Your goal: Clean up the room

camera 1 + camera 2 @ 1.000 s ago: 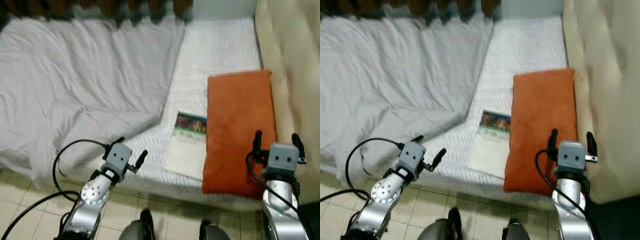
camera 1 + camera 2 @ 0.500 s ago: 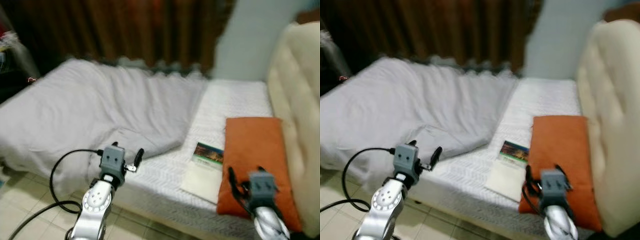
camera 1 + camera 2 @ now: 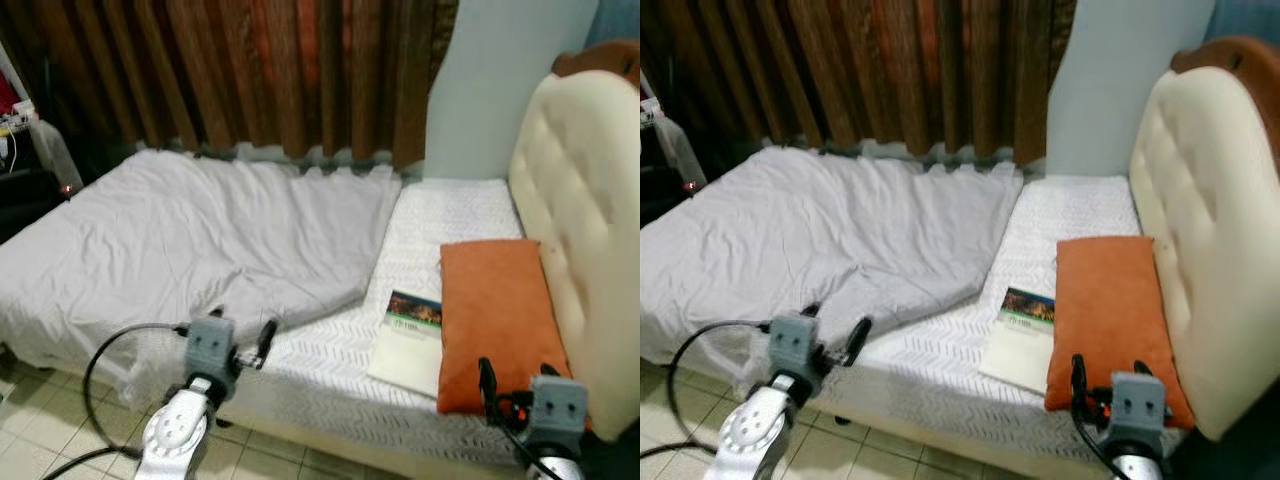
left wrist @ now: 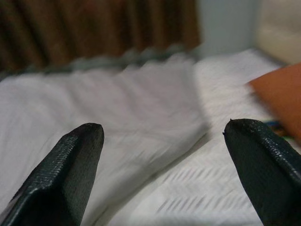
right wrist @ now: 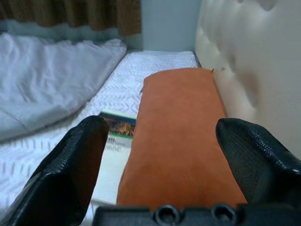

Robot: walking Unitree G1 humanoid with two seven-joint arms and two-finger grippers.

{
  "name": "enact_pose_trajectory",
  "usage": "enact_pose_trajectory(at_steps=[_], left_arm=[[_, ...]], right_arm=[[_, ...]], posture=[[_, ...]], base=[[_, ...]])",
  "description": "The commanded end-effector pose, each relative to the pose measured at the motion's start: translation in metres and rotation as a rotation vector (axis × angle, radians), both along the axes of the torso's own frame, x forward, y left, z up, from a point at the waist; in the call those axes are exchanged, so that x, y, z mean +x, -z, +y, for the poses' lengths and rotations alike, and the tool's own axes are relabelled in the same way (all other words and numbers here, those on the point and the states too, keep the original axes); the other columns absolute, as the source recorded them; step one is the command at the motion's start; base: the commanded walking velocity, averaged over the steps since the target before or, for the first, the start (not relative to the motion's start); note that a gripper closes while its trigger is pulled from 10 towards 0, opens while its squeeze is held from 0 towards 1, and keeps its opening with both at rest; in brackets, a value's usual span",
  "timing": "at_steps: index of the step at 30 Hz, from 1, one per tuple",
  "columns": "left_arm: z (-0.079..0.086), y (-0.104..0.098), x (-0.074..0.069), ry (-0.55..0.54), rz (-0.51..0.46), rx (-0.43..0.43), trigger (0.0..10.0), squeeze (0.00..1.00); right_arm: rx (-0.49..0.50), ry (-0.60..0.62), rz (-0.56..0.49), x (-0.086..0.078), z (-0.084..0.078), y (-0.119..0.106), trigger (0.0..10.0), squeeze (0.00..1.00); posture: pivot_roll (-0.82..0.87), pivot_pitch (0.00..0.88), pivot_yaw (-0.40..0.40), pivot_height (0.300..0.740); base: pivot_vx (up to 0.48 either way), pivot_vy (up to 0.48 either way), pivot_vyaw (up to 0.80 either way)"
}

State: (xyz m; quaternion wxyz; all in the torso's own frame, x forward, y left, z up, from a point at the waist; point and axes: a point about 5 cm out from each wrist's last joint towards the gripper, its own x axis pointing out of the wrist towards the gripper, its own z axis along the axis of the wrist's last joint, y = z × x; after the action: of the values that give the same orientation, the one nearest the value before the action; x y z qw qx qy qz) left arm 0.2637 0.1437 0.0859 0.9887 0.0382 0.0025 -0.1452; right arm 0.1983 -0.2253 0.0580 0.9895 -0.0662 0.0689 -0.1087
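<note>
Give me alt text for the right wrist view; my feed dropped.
A rectangular orange fabric pillow lies on the white textured mattress, straight ahead of the open right end effector, with the cream tufted headboard beside it. A thin book with a landscape photo cover lies against the pillow's other side, and a rumpled grey sheet covers the bed beyond.

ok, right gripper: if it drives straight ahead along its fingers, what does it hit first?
Most likely the orange pillow. The right gripper is open, and the pillow's near end lies between its fingers, straight ahead. The book sits off to one side, the cream headboard to the other. Depth is unclear.
</note>
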Motion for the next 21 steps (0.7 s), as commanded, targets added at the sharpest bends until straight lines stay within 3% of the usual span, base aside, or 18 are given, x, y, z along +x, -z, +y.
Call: enact_pose_trajectory(at_steps=[1,5,8,12,15,21], left_arm=[[-0.002,0.002,0.002,0.002,0.021,-0.002,10.0,0.00],[-0.004,0.008,0.007,-0.007,0.067,-0.021,10.0,0.00],[-0.002,0.014,0.009,-0.012,0.101,-0.043,10.0,0.00],[0.000,0.017,0.006,0.003,0.105,-0.029,10.0,0.00],[0.000,0.017,0.003,0.007,0.095,0.001,10.0,0.00],[0.002,0.014,0.007,-0.030,0.090,-0.016,10.0,0.00]], right_arm=[[-0.023,-0.026,0.016,0.007,0.003,0.000,10.0,0.00],[-0.045,-0.059,-0.011,0.022,0.006,-0.007,10.0,0.00],[-0.051,-0.040,-0.012,0.022,0.005,-0.007,10.0,0.00],[-0.054,-0.032,-0.003,0.017,0.003,-0.005,10.0,0.00],[-0.042,-0.045,0.038,0.013,0.004,0.003,10.0,0.00],[-0.056,-0.076,0.027,0.021,0.007,0.001,10.0,0.00]], posture=[[-0.09,0.000,0.083,0.740],[-0.08,0.000,0.075,0.740],[-0.08,0.000,0.070,0.740],[-0.08,0.000,0.067,0.740],[-0.07,0.000,0.064,0.740],[-0.07,0.002,0.063,0.740]], base=[[0.000,0.000,0.00],[0.000,0.000,0.00],[0.000,0.000,0.00],[0.126,0.388,0.00],[0.000,0.430,-0.62],[0.000,0.431,-0.13]])
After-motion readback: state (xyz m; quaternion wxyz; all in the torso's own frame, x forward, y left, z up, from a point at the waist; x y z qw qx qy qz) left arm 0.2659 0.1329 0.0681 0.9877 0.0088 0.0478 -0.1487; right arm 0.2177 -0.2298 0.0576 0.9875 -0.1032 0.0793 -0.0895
